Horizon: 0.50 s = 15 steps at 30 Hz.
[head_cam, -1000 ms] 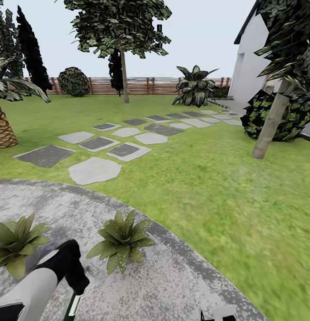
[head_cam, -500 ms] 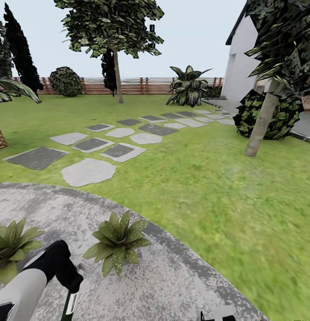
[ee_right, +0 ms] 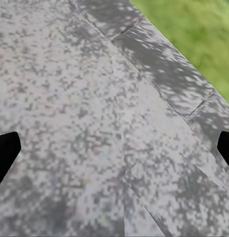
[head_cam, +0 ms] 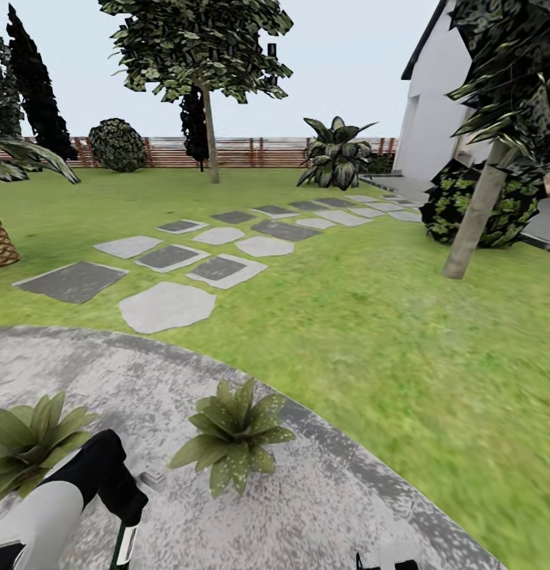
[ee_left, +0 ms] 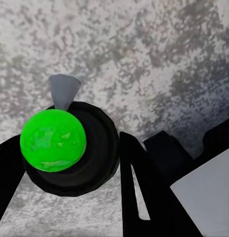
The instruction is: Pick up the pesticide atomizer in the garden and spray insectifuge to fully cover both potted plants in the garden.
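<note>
Outdoors, the left gripper (ee_left: 69,173) clasped the pesticide atomizer (ee_left: 69,148) above the paved patio (head_cam: 306,507), near two potted plants (head_cam: 233,434), while the right gripper (ee_right: 114,148) hung spread wide.

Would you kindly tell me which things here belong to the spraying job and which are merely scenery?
For the job:
pesticide atomizer, held in the left gripper
right potted plant
left potted plant

Merely scenery:
stepping stones
wooden fence
palm trunk
house wall
</note>
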Motion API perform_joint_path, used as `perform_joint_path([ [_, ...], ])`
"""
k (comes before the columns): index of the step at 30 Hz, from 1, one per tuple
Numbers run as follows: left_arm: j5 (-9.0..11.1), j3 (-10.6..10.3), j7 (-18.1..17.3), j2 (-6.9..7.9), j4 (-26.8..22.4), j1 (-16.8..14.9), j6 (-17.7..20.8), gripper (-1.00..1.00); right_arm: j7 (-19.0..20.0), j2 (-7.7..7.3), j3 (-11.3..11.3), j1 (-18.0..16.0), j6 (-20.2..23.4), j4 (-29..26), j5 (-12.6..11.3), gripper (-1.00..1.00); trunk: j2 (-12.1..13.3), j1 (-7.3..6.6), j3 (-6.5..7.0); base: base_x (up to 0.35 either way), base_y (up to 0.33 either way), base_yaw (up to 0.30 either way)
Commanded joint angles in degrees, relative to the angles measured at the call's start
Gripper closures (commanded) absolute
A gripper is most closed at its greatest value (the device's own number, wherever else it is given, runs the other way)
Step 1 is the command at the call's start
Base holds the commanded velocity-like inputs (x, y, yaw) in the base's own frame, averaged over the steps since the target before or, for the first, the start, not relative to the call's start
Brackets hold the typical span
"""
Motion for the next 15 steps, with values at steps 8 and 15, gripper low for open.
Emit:
perform_joint_path([
  [8, -8.23, -7.01, -18.75, -0.79, -3.62, -2.87, 0.43, 1.0, -0.6, -0.07, 0.16, -0.05, 0.01, 0.13, 0.73, -1.0, -0.02, 0.01, -0.05, 0.044, 0.036, 0.0],
  [15, -16.45, -10.49, -25.94, -1.99, -15.14, -3.11, 0.75, 1.0, -0.6, -0.08, 0.16, -0.05, 0.0, 0.09, 0.83, -1.0, -0.02, 0.01, -0.05, 0.0, 0.0, 0.0],
])
